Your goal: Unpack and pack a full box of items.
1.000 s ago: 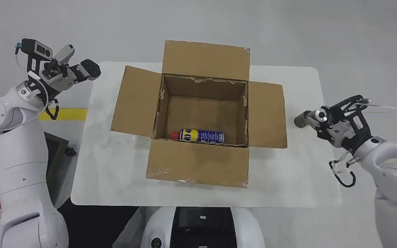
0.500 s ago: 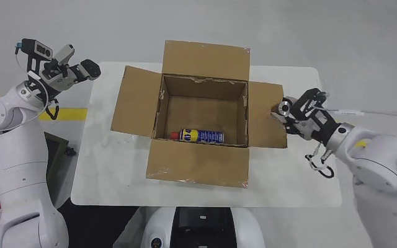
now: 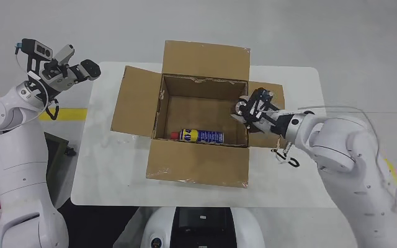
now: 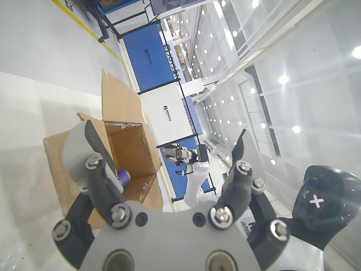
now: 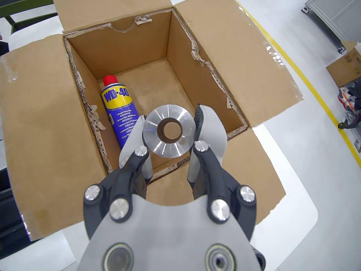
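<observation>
Right gripper is pinching a shiny silver metal disc with a centre hole, held over the open brown cardboard box just inside its rim. I'd guess that's so it drops in clean. One blue-and-yellow spray can with a red cap lies on the box floor along a wall. Left gripper is spread wide and empty, well off to the box's side. Count: one disc, one can, one box.
</observation>
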`<state>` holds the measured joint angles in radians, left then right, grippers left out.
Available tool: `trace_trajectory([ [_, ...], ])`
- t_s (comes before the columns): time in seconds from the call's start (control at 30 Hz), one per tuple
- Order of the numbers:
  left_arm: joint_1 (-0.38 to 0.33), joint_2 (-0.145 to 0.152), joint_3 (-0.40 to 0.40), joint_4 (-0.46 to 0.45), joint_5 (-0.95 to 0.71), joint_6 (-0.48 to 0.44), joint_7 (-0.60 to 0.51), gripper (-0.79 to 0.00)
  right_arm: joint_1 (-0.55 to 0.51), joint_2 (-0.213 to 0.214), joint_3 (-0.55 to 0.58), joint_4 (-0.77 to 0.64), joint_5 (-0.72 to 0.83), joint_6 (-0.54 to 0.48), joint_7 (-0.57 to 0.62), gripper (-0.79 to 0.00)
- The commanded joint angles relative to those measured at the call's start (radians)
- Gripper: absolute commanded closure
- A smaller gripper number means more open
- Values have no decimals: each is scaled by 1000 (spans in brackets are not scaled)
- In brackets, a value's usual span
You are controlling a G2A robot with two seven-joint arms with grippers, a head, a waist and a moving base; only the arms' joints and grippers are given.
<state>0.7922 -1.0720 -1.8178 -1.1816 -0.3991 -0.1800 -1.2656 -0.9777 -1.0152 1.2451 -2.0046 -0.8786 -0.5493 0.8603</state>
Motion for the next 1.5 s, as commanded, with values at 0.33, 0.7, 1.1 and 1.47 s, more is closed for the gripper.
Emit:
trace_trajectory([
  [0.33, 0, 0, 0, 0, 0, 0, 0, -785, 125, -31, -188, 92, -25, 39, -14, 0],
  [0.7, 0, 0, 0, 0, 0, 0, 0, -785, 242, -74, -339, 231, -48, 83, -24, 0],
  [1.1, 0, 0, 0, 0, 0, 0, 0, -785, 376, -136, -475, 469, -50, 132, -42, 0],
  [1.47, 0, 0, 0, 0, 0, 0, 0, -785, 442, -184, -529, 649, 37, 177, -5, 0],
])
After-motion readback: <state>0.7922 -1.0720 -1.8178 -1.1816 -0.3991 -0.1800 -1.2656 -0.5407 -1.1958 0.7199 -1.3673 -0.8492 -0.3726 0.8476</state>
